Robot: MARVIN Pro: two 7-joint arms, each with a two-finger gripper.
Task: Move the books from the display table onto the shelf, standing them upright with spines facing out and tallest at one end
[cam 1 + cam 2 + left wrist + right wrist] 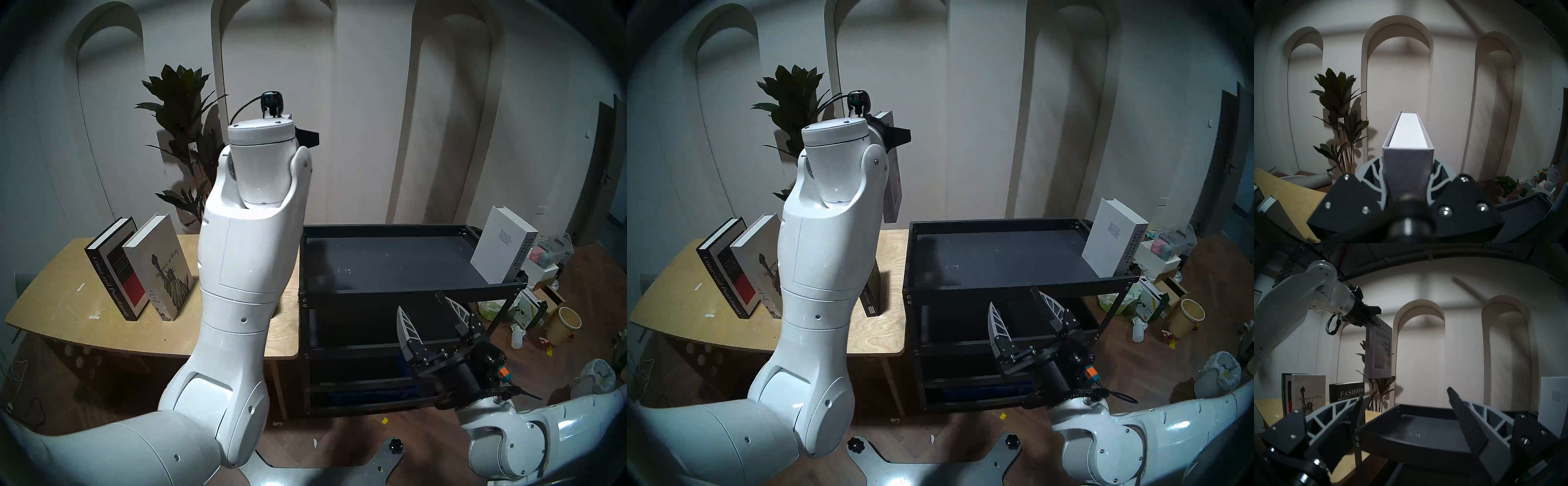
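Left end effector (1373, 320) grips one grey "Discontent" book (1378, 351) aloft; right end effector (437, 314) released. Desk (61, 298) carries three: "Crime and Punishment" (112, 268), "the statue of liberty" (166, 268), "FASHION" (1346, 391). One white yearbook (502, 249) stands on the shelf (390, 261)

Tall leafy plant (183, 142) by arched wall; yellow bucket (565, 325) on floor.

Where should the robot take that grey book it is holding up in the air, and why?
Probably carry it right and lower it onto the shelf. The left tool grips the grey book by its top, hanging above the table. The top tier is bare but for the white book standing at its right end, so it should go beside that, spine out.
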